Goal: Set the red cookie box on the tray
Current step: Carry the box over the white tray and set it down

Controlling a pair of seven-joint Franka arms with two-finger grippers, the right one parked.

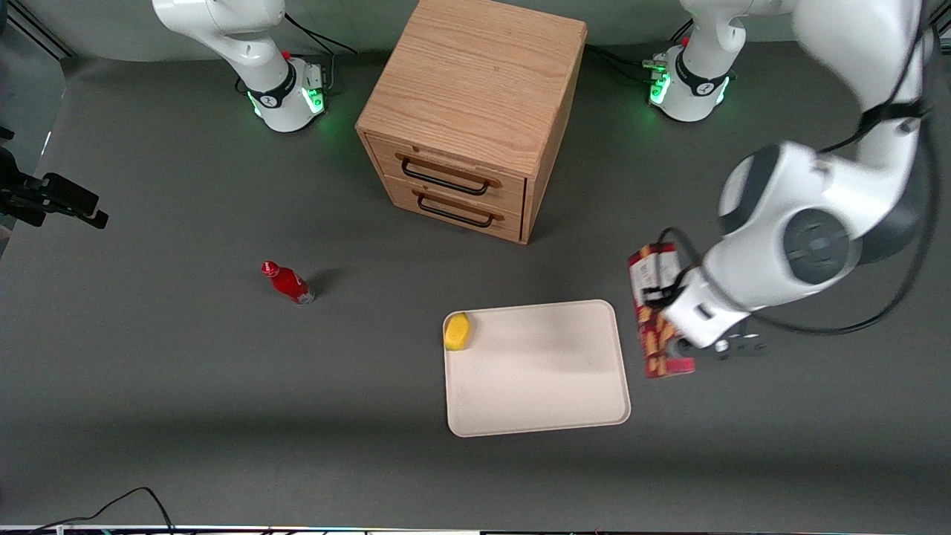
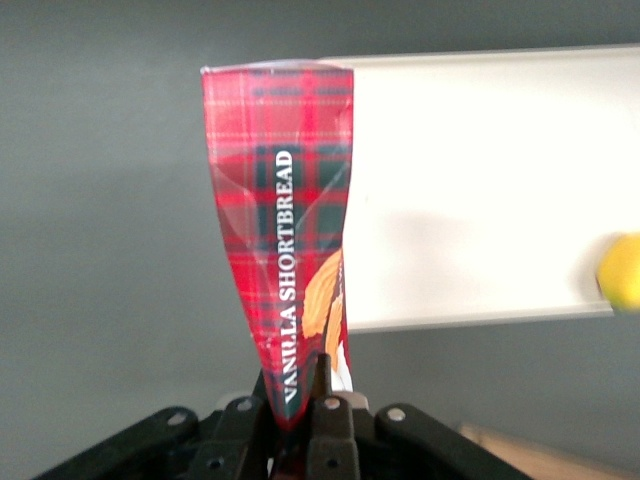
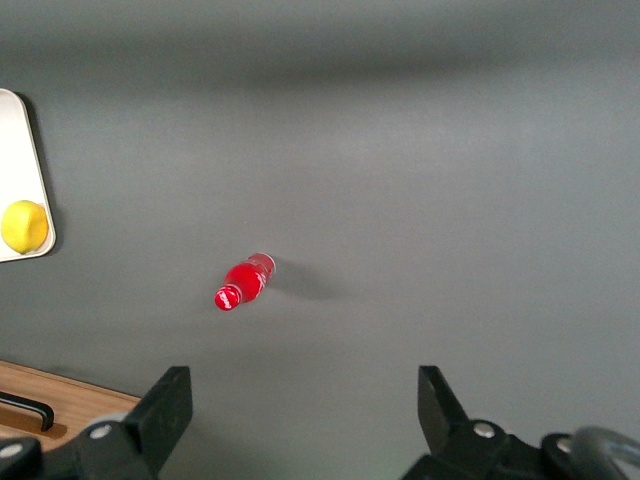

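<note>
The red cookie box [image 1: 651, 293] [image 2: 278, 220], in red tartan with "VANILLA SHORTBREAD" lettering, is pinched near the middle by my left gripper [image 1: 672, 340] [image 2: 300, 395], which is shut on it. In the front view the box lies lengthwise just outside the short edge of the cream tray [image 1: 542, 379] at the working arm's end of the table. In the left wrist view the tray [image 2: 480, 190] shows beside the box. My wrist covers part of the box in the front view.
A yellow lemon [image 1: 457, 331] [image 2: 622, 272] sits in a tray corner. A small red bottle [image 1: 288, 282] [image 3: 243, 282] lies toward the parked arm's end. A wooden two-drawer cabinet [image 1: 475, 111] stands farther from the front camera than the tray.
</note>
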